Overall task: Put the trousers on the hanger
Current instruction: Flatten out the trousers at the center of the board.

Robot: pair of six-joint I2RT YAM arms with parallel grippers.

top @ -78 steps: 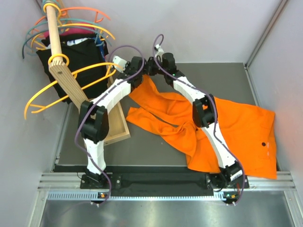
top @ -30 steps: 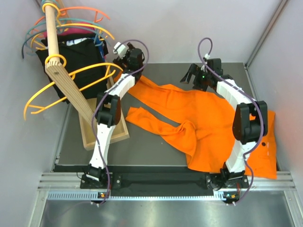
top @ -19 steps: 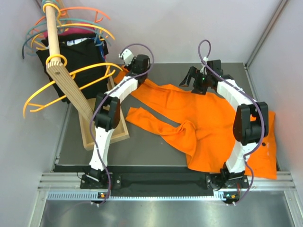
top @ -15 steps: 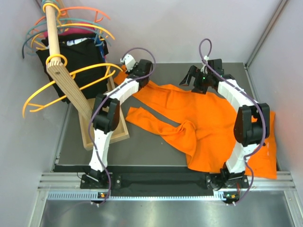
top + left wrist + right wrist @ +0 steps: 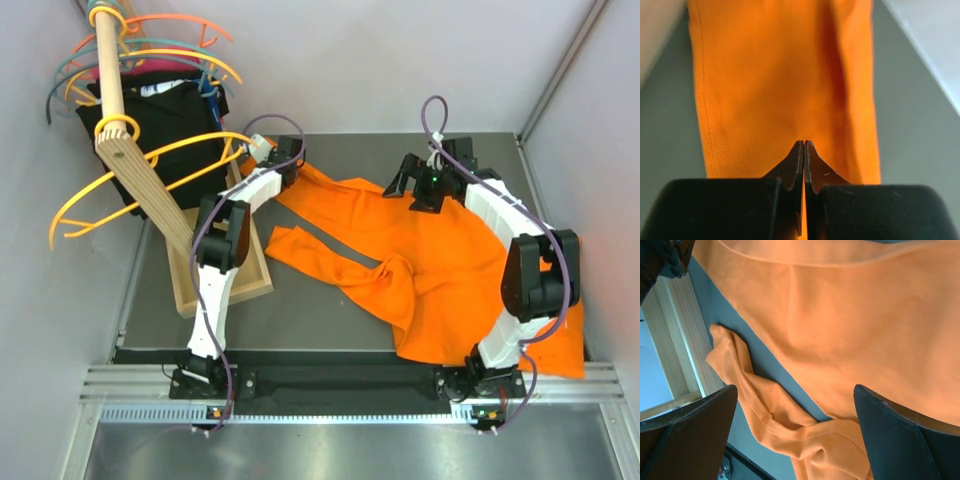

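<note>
— At the back-left corner of the bench [image 5: 330, 310], the left pincer [image 5: 803, 150] has just been snapped shut; a second ago it was gaping. A sliver of orange is seen between the jaws, but the leg end of the trousers [image 5: 780, 75] is lying flat beneath them, not pinched.

— And the right pincer [image 5: 795, 390]?

— Kept spread wide, nothing held, poised over the broad part of the trousers, which are sprawled across the bench.

— What is gained by it?

— No hold has yet been won right beside the hanger [image 5: 200, 141], which is hung on the wooden rack [image 5: 140, 180] just left of that hem. Threading over the lower bar cannot yet be attempted; nothing has been draped yet.
</note>
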